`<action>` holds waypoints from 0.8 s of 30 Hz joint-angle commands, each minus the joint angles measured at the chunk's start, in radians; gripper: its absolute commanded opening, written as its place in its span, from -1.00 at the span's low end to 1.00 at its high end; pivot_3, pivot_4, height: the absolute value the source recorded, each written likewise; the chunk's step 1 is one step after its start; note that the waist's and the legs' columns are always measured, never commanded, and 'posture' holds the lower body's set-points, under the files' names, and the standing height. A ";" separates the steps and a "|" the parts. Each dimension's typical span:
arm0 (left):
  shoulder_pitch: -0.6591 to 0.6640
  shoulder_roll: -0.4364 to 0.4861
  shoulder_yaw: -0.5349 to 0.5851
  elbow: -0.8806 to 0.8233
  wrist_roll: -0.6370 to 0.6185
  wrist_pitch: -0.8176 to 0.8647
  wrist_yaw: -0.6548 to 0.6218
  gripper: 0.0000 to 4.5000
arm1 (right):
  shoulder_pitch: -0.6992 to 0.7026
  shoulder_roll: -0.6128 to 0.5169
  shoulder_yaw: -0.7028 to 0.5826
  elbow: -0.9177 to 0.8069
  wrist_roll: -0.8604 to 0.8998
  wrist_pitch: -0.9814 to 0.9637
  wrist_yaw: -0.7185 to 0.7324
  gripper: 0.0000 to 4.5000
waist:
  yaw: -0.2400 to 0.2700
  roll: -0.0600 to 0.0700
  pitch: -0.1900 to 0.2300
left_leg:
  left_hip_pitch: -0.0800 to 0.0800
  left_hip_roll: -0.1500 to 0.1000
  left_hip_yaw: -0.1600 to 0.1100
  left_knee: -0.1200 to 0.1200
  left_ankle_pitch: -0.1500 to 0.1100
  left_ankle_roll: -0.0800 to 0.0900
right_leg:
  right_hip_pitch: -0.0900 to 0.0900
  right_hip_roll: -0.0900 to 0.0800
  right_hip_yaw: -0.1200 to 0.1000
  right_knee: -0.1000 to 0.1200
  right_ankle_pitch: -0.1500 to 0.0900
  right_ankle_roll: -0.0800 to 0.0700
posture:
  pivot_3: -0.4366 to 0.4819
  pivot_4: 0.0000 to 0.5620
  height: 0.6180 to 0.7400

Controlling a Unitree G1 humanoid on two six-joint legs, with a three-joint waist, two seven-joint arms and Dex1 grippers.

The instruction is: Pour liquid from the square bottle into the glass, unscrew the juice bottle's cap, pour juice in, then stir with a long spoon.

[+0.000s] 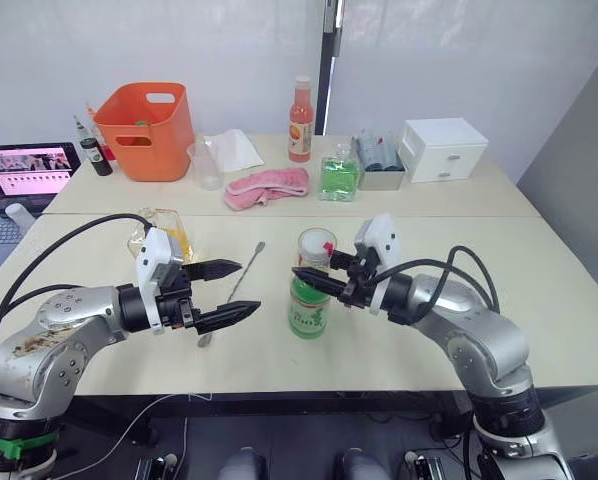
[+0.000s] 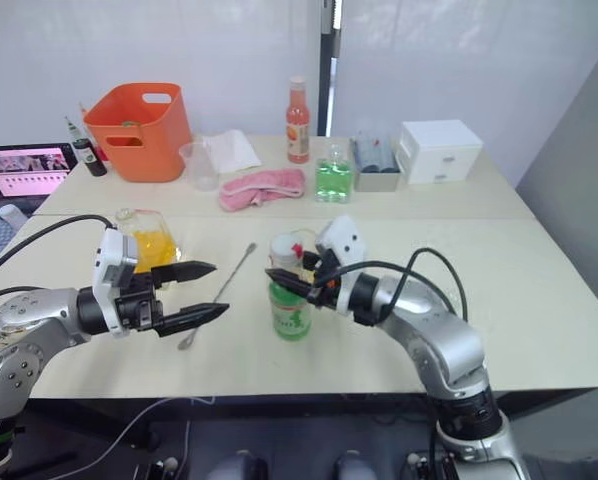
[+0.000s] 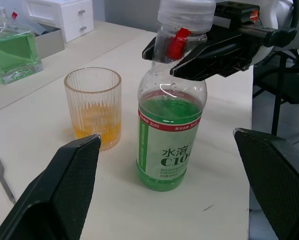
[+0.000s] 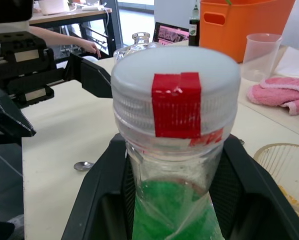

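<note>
**Uncapping step: bottle held at the neck, cap not yet taken**

Head view: the slim clear plastic juice bottle with green-and-white label (image 1: 310,297) stands upright on the near cream table (image 1: 539,300). The right gripper (image 1: 317,279) has its black fingers on either side of the bottle's neck. The left gripper (image 1: 234,292) hovers beside the bottle with fingers spread, holding nothing. The long thin silver spoon (image 1: 234,290) lies on the table behind it; the squat square glass bottle with yellow-orange contents (image 2: 149,243) stands further back to the left.

Left wrist view: the ribbed clear glass (image 3: 93,107) stands just beside the bottle, a little yellow-orange liquid (image 3: 97,131) in its bottom. Pale green juice (image 3: 170,145) fills the bottle to the shoulder.

Right wrist view: the white screw cap (image 4: 175,88), marked with red tape, sits fully on, above the fingers clamping the neck.

Judgement: the left fingers should close squarely on the cap's ribbed skirt, above the right fingers. The neck clamp must hold firm against the twist, or the bottle spins or tips toward the glass.
</note>
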 commanded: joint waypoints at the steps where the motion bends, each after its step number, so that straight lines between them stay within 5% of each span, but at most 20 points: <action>1: -0.014 0.013 0.002 -0.009 -0.013 0.003 -0.011 1.00 | 0.016 -0.010 0.028 0.005 -0.024 -0.054 0.030 -0.36 | -0.001 0.000 0.000 | 0.000 0.000 0.000 0.000 0.000 0.000 | 0.000 0.000 0.000 0.000 0.000 0.000 | -0.05 -0.47 0.59; 9: -0.016 0.013 0.001 -0.009 -0.014 0.006 -0.015 1.00 | 0.031 -0.019 0.040 0.067 -0.021 -0.098 0.092 -0.36 | -0.001 0.000 0.000 | 0.001 0.000 0.000 0.000 0.000 0.000 | 0.001 0.001 0.000 0.000 0.000 0.000 | -0.05 -0.47 0.59; 11: -0.018 0.012 0.002 -0.008 -0.015 0.007 -0.015 1.00 | 0.016 -0.017 0.020 0.078 -0.008 -0.097 0.095 0.09 | -0.001 0.000 0.000 | 0.001 0.000 0.000 0.000 0.000 0.000 | 0.001 0.000 0.000 0.000 0.000 0.000 | -0.05 -0.47 0.59; 17: -0.037 0.010 -0.006 -0.001 -0.014 0.009 -0.017 1.00 | -0.036 -0.047 -0.036 0.081 0.044 -0.061 0.121 0.99 | 0.001 0.000 0.000 | 0.000 0.000 0.000 0.000 0.000 0.000 | 0.001 0.000 0.000 0.000 0.000 0.000 | -0.05 -0.47 0.59; 24: -0.126 0.007 -0.056 0.037 -0.021 0.026 -0.059 1.00 | -0.096 -0.169 -0.134 0.071 0.174 0.050 0.201 0.99 | 0.008 0.000 0.000 | 0.000 0.000 0.000 0.000 0.000 0.000 | 0.001 0.000 0.000 0.000 0.000 0.000 | -0.05 -0.47 0.59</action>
